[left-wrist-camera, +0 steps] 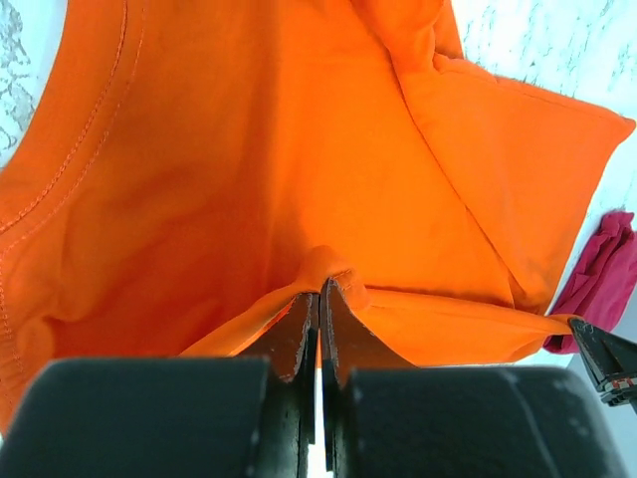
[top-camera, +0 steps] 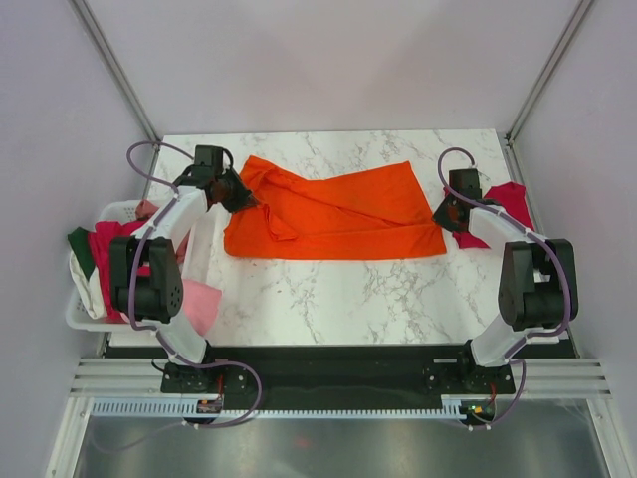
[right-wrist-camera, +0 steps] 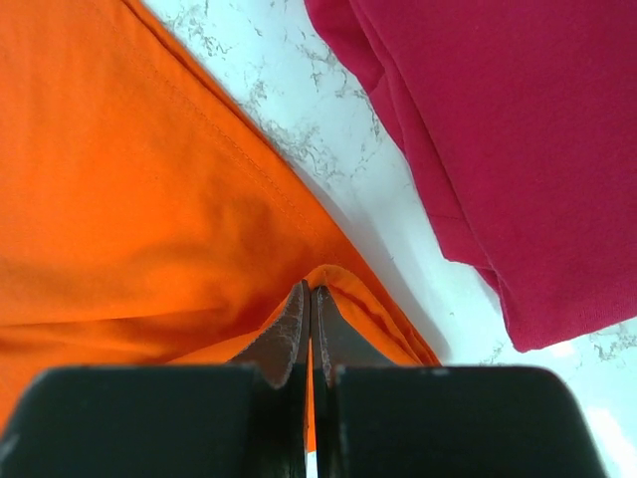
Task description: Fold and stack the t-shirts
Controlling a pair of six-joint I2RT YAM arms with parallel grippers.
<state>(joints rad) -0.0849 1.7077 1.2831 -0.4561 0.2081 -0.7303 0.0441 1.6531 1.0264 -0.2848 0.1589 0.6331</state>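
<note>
The orange t-shirt [top-camera: 338,214] lies spread across the far half of the table [top-camera: 348,289]; the left gripper [left-wrist-camera: 318,296] is clenched on a fold at its left end, the right gripper [right-wrist-camera: 310,295] on its right hem. A crimson t-shirt [top-camera: 510,202] lies at the right edge, just beside it.

— What has the left gripper [left-wrist-camera: 318,289] got?
— Its two fingers are pinched together on a raised fold of the bright orange cotton t-shirt [left-wrist-camera: 249,169].
— Anything beyond that?
— Far off, the white marbled tabletop [left-wrist-camera: 537,40]; to the right, a bunched crimson red t-shirt [left-wrist-camera: 602,274].
</note>
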